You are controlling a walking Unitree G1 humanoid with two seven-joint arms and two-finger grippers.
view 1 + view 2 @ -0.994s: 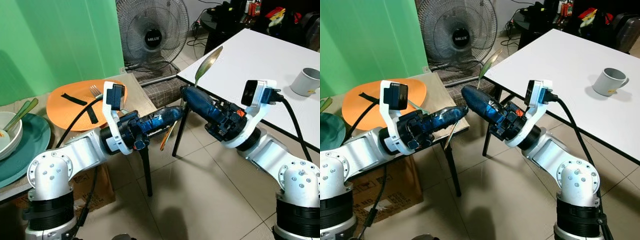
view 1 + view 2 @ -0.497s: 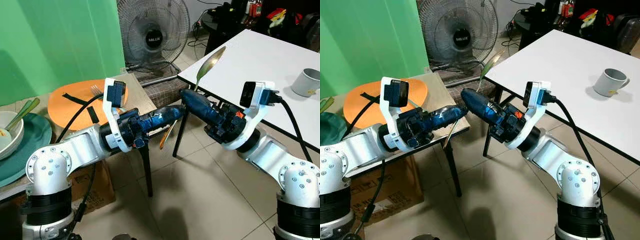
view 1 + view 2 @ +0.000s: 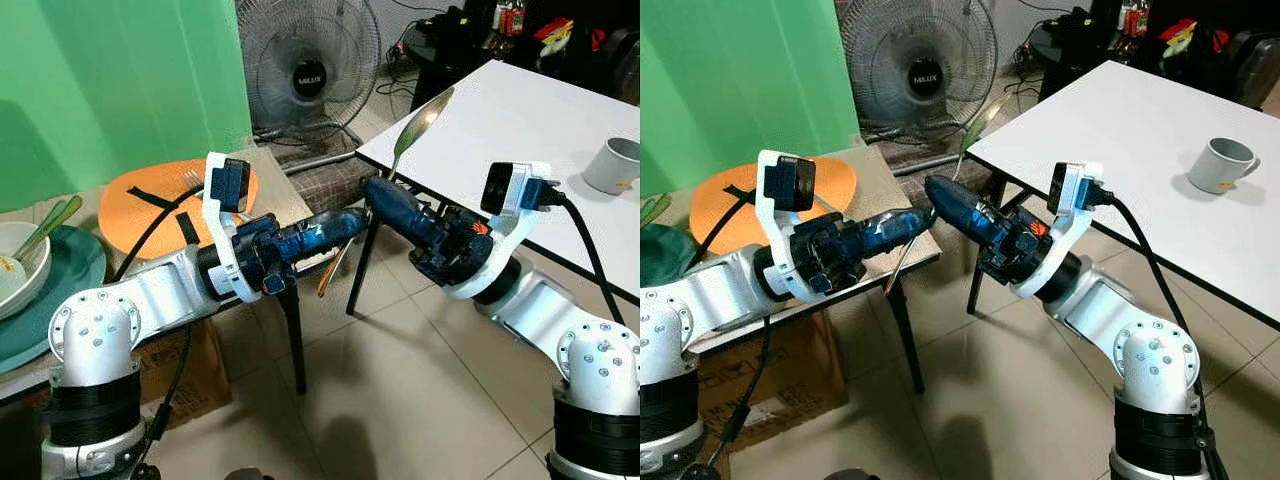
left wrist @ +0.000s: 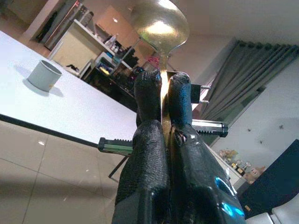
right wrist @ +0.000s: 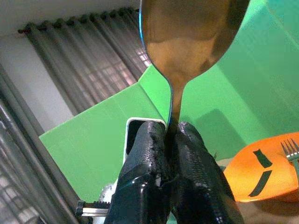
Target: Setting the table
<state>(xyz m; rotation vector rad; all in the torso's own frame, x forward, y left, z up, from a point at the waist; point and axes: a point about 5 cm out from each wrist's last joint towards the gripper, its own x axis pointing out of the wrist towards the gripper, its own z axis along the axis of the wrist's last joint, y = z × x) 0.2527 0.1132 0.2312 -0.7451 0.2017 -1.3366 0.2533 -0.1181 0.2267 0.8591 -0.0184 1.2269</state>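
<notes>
Spoon [image 3: 418,122] is the thing at risk: a slim golden one, its bowl standing up at the upper middle of the left eye view, its stem running down between both grippers and its handle end poking out below them, lower middle. The right gripper [image 3: 378,190] is closed on the stem just under the bowl, as the right wrist view shows, with the pads pinching the neck. The left gripper [image 3: 345,222] is likewise clamped on the stem in the left wrist view. With both holding one thin, smooth piece of metal in mid-air over the tiled floor [image 3: 400,400], a mistimed release could let it slip and fall; two arms pulling differently could twist it out of either grip.

Farther left in the frame, the small wooden table [image 3: 270,185] bears an orange plate [image 3: 130,215] with a fork [image 3: 190,180] and, at the left edge, a teal plate [image 3: 60,290] under a white bowl [image 3: 15,262]. At the upper right, the white table [image 3: 520,110] carries a grey mug [image 3: 612,163]; a fan [image 3: 308,62] stands beyond.
</notes>
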